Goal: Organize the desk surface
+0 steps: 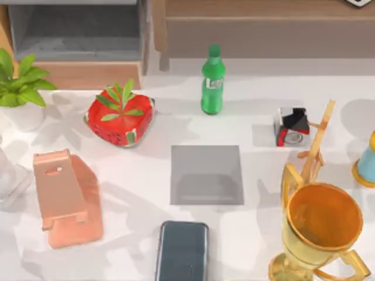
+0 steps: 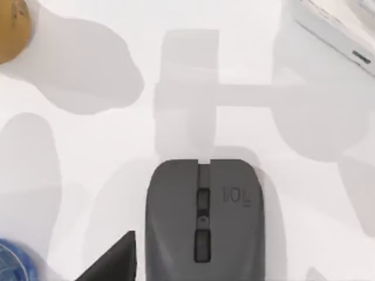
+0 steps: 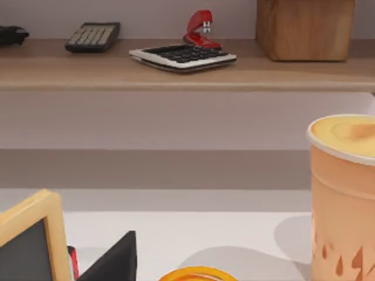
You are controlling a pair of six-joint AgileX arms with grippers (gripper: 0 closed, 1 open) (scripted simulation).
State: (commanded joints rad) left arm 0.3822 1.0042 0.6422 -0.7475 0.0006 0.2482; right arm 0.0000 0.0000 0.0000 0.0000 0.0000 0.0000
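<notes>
desk surface (image 1: pixel 263 170) | white, matte, flat | broad tabletop under scattered items

Left claw (image 2: pixel 114 260): matte black angular wedge at frame edge. Right claw (image 3: pixel 114 260): same black wedge, no markings.

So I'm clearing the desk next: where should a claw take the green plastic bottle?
Grip the upright green plastic bottle around its straight middle body, coming in level from the side. The cap end is narrow, and the white desk surface around it is open.
</notes>
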